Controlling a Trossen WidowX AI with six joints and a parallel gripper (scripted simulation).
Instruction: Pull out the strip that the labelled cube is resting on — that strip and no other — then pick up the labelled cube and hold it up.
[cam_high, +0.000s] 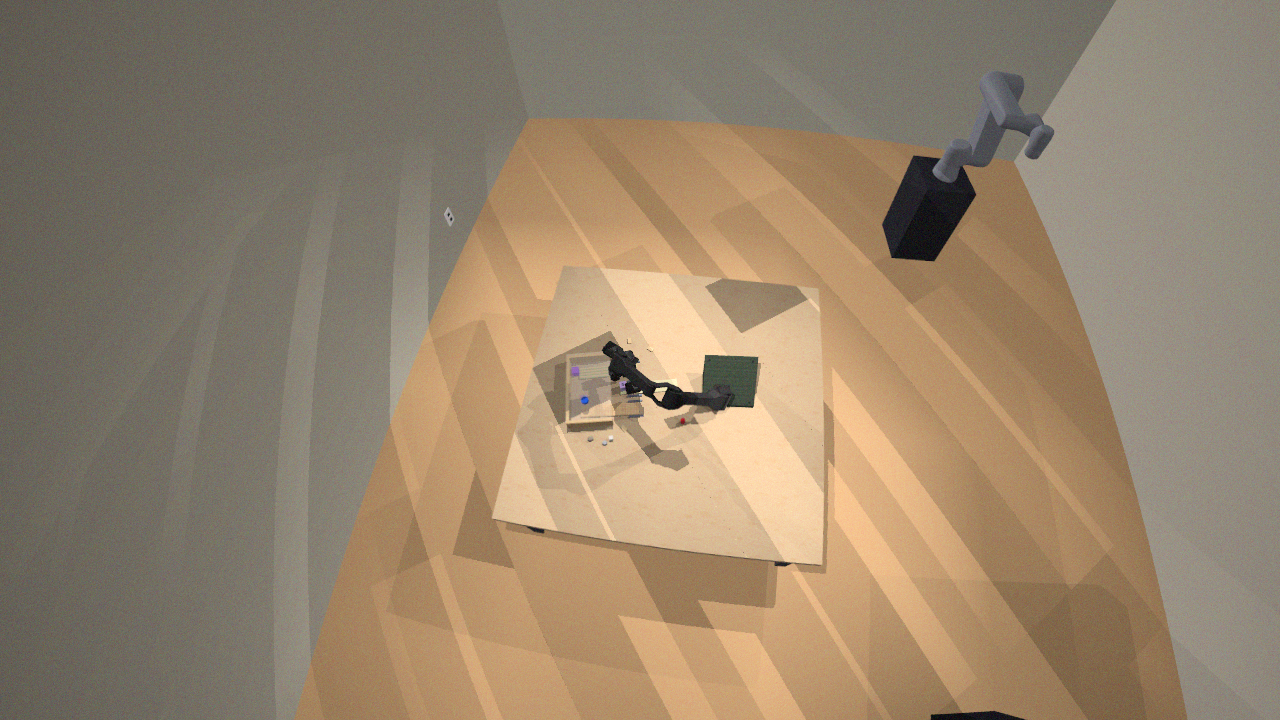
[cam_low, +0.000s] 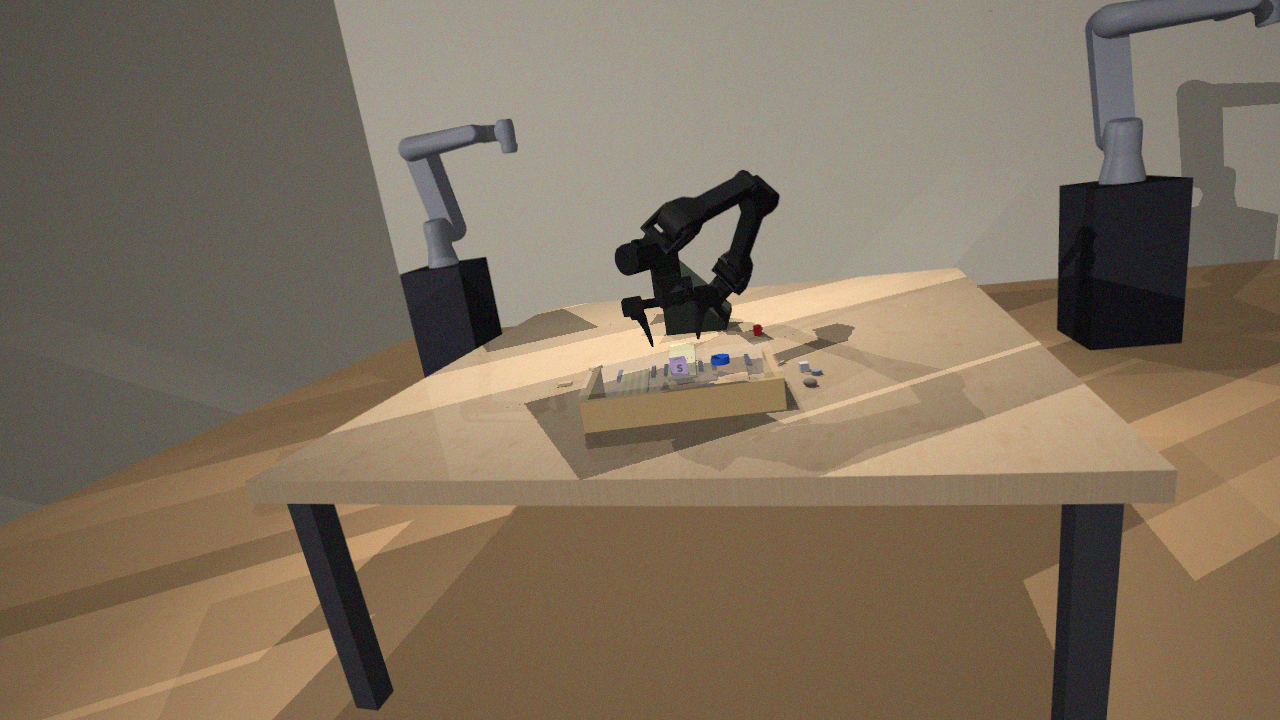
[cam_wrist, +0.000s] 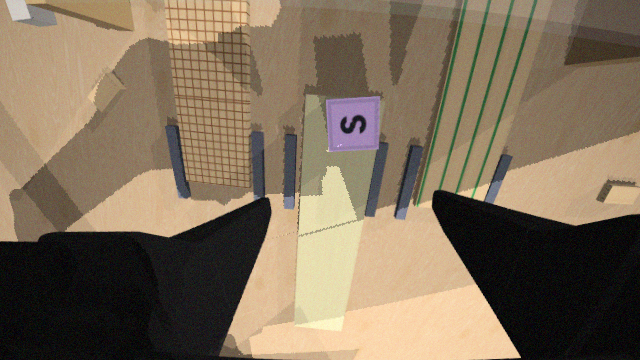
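The labelled cube (cam_high: 623, 385) (cam_low: 679, 367) (cam_wrist: 353, 123) is light purple with a black S on top. It rests on the far end of a plain pale yellow strip (cam_low: 682, 350) (cam_wrist: 322, 280), near its right edge in the wrist view. Most of this strip reaches out past the dark blue guide posts. My gripper (cam_low: 674, 341) (cam_wrist: 349, 202) is open and empty, above the table on the near side of the cube; in the wrist view its fingertips stand wide to either side of the strip.
A brown grid strip (cam_wrist: 212, 110) lies left and a green-lined strip (cam_wrist: 477, 100) right, between guide posts (cam_wrist: 258, 165) (cam_wrist: 408, 182). The low wooden tray (cam_high: 567, 394) (cam_low: 684, 407) stands beyond the cube. A blue object (cam_high: 584, 400) (cam_low: 719, 359), a red cylinder (cam_high: 682, 420) (cam_low: 757, 330) and small pebbles are nearby.
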